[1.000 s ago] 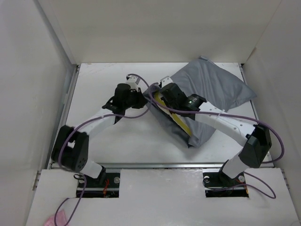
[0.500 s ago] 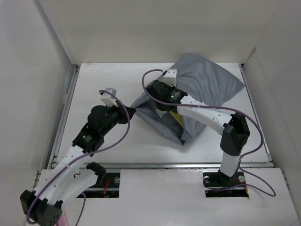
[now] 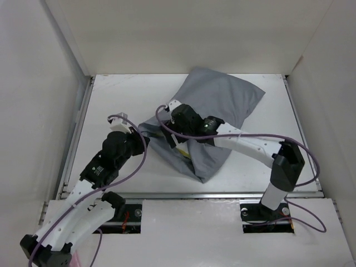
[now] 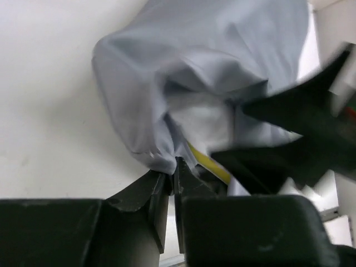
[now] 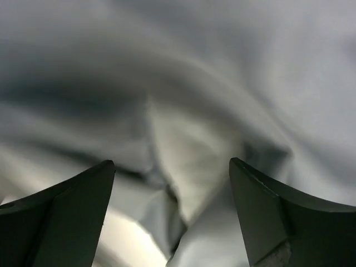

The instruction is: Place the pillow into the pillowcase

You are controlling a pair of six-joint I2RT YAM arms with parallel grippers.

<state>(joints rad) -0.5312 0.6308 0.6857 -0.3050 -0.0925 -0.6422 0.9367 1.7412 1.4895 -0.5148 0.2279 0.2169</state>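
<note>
Since half a second ago, the grey pillowcase [image 3: 222, 111] has turned and slid, so its far corner now points more to the middle of the far edge of the table [image 3: 122, 94] and no longer to the far right corner. Its open end is drawn out toward the left edge. The left gripper [image 3: 143, 135] has pulled back a little to the near left. In the left wrist view its fingers [image 4: 158, 186] are pressed together on the hem of the cloth. The right gripper [image 3: 171, 132] has come lower and sits at the mouth. In its own view the fingers [image 5: 72, 206] are spread wide, with grey folds and a pale patch between them, holding nothing.

The pillow [image 4: 200, 125] lies in the middle of the table and is almost fully covered. From above almost no white shows. Both wrist views show a pale patch, and the left one and the top view show a short piece of the yellow band [image 4: 208, 161] at the opening.

I judge the task nearly finished. What remains, I think, is to draw the hem over this last corner.
</note>
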